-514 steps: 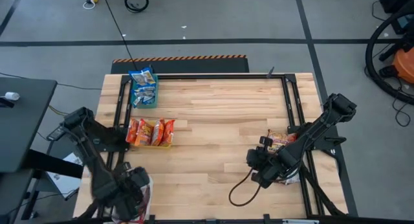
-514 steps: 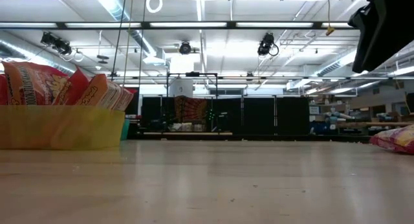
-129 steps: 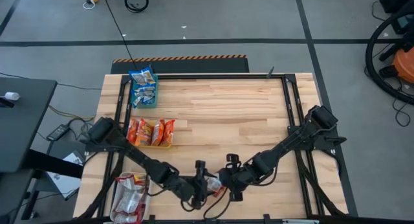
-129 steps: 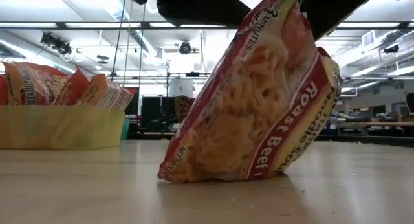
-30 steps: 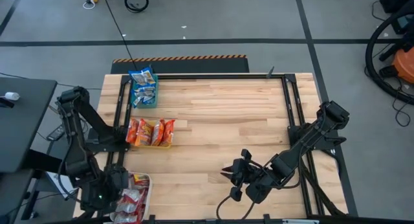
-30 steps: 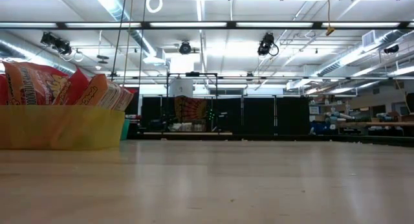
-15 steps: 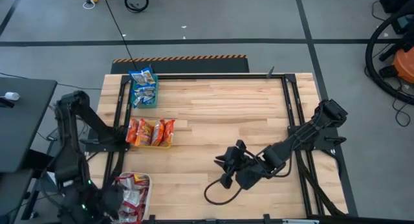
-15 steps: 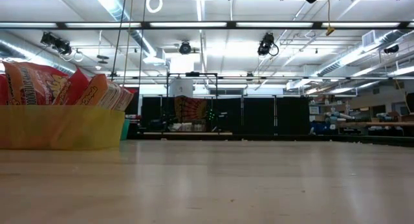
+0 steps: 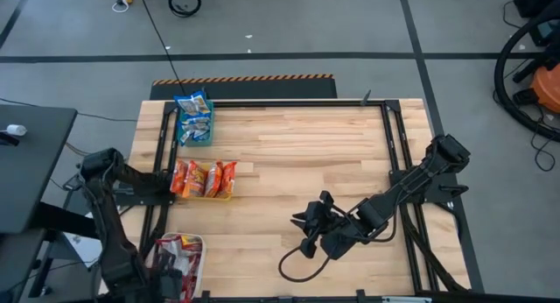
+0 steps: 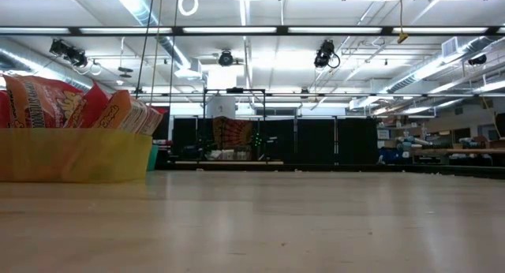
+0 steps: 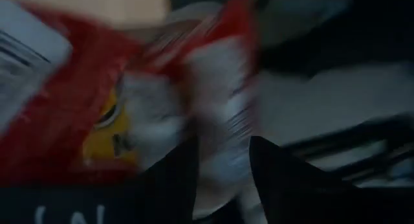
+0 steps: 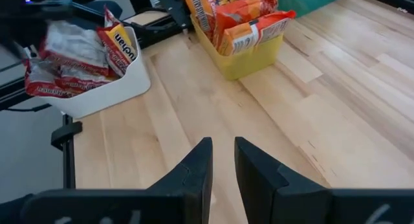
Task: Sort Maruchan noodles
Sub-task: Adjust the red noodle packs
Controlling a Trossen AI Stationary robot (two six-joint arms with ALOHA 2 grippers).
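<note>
The Maruchan noodles are sorted by colour into three bins along the table's left side. Blue-and-white packets [image 9: 193, 110] stand in a teal bin [image 9: 198, 140]. Orange packets [image 9: 203, 176] fill a yellow bin [image 10: 75, 156]. Silver-white packets with red print [image 12: 68, 52] lie in a white bin [image 12: 110, 91] at the near left corner. My left gripper [image 11: 220, 182] hangs over that white bin pointing down, its fingers apart; the view is blurred and I cannot tell if it touches a packet [image 11: 162, 114]. My right gripper [image 12: 223, 169] hovers over bare wood at mid-table, a narrow gap between its fingers, holding nothing.
A black metal frame [image 9: 394, 154] runs along the table's left, far and right sides. A cable loop [image 9: 293, 266] trails from my right arm over the near table. Bare wood [image 9: 297, 154] spreads between the bins and the right rail.
My left arm has folded downward, and its gripper has sunk toward the packets in the white bin while its wrist rolled. My right gripper has drifted a little toward the table's left and upward, then stopped.
</note>
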